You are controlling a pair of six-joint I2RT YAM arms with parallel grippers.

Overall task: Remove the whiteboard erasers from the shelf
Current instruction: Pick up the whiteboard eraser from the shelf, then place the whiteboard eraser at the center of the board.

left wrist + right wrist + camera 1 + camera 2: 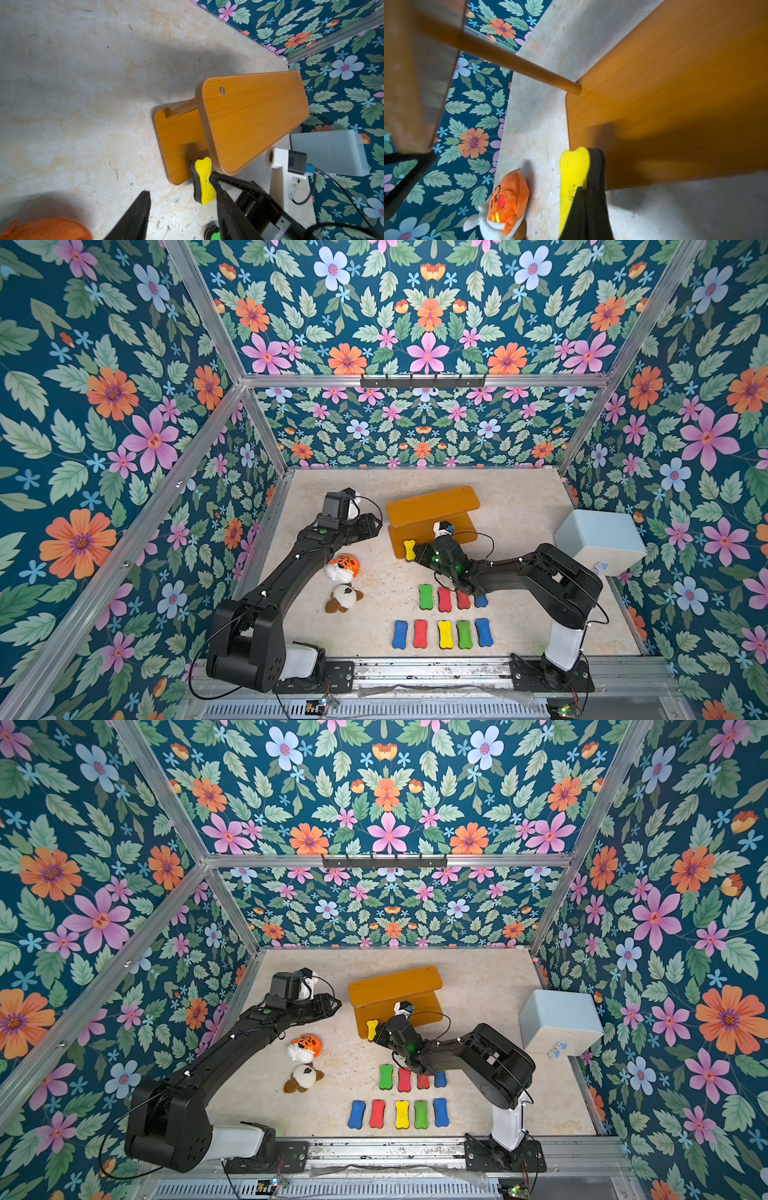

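The orange-brown shelf (432, 506) (395, 984) stands at the back middle, and both its boards are bare. One yellow eraser (409, 549) (204, 182) (573, 176) is held in the air over the front left corner of the lower board (675, 104). My right gripper (417, 552) (581, 199) is shut on it, dark felt side toward the shelf. My left gripper (376, 526) (182, 197) hangs open to the left of the shelf, holding nothing. Several other erasers (444, 634) lie in two rows on the table in front. The right arm partly hides a red one (463, 599) and a blue one (481, 600).
Two plush toys, an orange one (345, 566) (508, 199) and a brown-and-white one (343, 598), lie to the left of the eraser rows. A pale blue box (598, 543) (328, 151) sits against the right wall. Flowered walls close in the table on three sides.
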